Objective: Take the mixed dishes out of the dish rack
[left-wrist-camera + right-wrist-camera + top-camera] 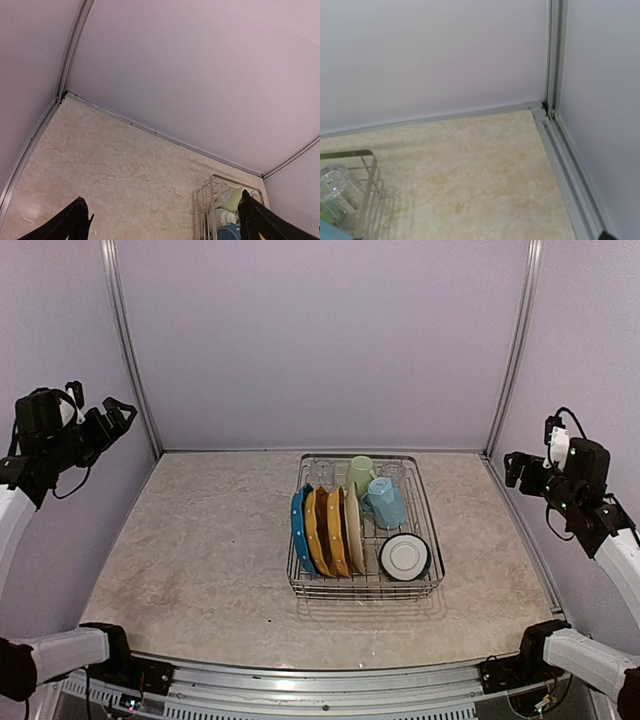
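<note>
The pale marbled surface point(200, 560) fills the floor of the booth, with lilac walls around it. Both arms are lifted high off it at the outer sides. The left jaws are raised near the left wall and stand wide: in the left wrist view the two dark fingers point(75, 222) sit at opposite bottom corners with nothing between them. The right jaws are up by the right wall; they stand wide as well.

The dish rack point(365, 588) rests on the surface between the two pairs of jaws and well below both, well apart from each and nearer the right pair. From the left jaws it lies ahead and to the right point(202, 200); from the right jaws only its corner point(367, 170) shows, low and to the left.

Inside, on the side toward the left jaws, the plates stand on edge in a row: the blue dotted plate point(299, 530) outermost, then two yellow-orange plates point(318, 532), then a cream plate point(353, 528). A white saucer point(404, 556) sits in the near corner toward the right jaws. Behind it lies the light blue mug point(386, 502), and farther back the pale green mug point(361, 473). A clear glass point(320, 473) stands at the far end of the rack.
</note>
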Motion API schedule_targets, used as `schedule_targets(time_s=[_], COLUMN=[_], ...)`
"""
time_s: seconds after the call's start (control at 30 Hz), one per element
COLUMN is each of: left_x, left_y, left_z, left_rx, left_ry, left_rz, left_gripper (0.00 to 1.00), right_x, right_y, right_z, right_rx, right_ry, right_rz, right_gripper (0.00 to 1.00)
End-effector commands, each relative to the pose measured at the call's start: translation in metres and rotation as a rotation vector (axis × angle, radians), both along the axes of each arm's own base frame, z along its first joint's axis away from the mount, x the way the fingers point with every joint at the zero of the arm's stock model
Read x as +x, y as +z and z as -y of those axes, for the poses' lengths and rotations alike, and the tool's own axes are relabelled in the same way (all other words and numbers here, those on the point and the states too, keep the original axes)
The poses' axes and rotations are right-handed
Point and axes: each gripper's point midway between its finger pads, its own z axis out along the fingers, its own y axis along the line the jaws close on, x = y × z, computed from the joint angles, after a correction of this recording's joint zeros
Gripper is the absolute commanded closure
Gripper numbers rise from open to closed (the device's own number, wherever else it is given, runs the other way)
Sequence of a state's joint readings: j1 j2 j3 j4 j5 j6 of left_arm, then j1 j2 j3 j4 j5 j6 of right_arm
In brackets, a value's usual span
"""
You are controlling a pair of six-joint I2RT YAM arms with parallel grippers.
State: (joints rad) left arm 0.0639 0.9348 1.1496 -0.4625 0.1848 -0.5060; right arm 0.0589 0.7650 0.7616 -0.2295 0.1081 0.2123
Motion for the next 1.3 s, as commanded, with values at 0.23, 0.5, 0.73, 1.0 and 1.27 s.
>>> schedule_targets(time_s=[0.23,0.5,0.73,1.0,1.27], left_x=[0.002,-0.004,-0.012,-0.001,0.009], left_y=[-0.020,-0.022,-0.014,-0.024,-0.042], left_z=[-0.001,-0.006,0.016,0.053,0.103], left_rx=[-0.062,-0.080,-0.093,-0.165,-0.094], left_ry=[0.036,0.074,-0.056,-0.233,-0.337], left_rz=[-0.147,-0.105,-0.099,-0.151,-0.219], left_gripper=[0.01,0.01,0.01,0.01,0.01], right_x=[0.000,0.003,0.007,0.014,0.016], right_y=[-0.008,-0.015,-0.020,-0.022,-0.034], right_z=[0.016,0.008,-0.025,-0.073,-0.134], right_rx=[0.033,0.089,0.120,0.158,0.182], right_ry=[-0.082,-0.047,0.140,0.314,0.459], right_rz=[-0.086,-0.130,-0.150,-0.203,-0.257], right_gripper=[0.00,0.00,0.00,0.00,0.00])
